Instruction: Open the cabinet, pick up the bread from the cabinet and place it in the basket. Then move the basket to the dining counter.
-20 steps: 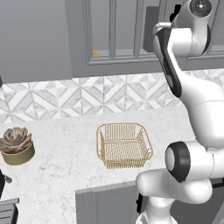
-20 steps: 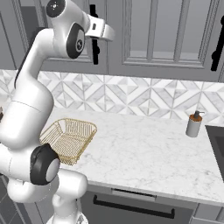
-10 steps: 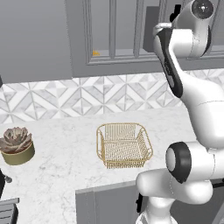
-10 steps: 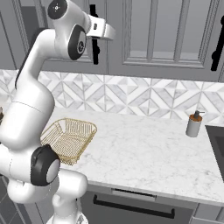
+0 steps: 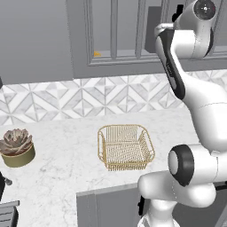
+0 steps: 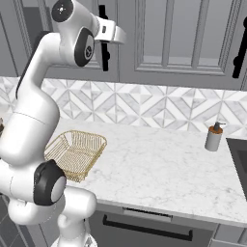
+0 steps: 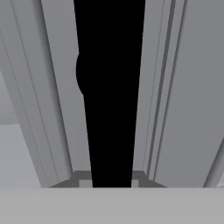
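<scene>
My gripper (image 6: 105, 37) is raised to the grey wall cabinet (image 5: 116, 36) and is shut on its long black handle (image 7: 111, 109), which runs up the middle of the hand view between my fingertips. The gripper (image 5: 178, 12) sits at the right edge of the glass-paned door. Behind the glass, a small orange patch of the bread (image 5: 96, 54) shows on the shelf. The gold wire basket (image 5: 126, 146) stands empty on the marble worktop below, also seen beside my arm (image 6: 77, 152). The dining counter is out of view.
A succulent in a yellow pot (image 5: 17, 147) stands at the worktop's left. A soap dispenser (image 6: 212, 137) stands on the right near a dark sink (image 6: 240, 159). A second grey cabinet with panelled doors (image 6: 178, 34) hangs right of the handle.
The jaws have closed from wide open onto the cabinet handle. The arm and the basket have stayed where they were.
</scene>
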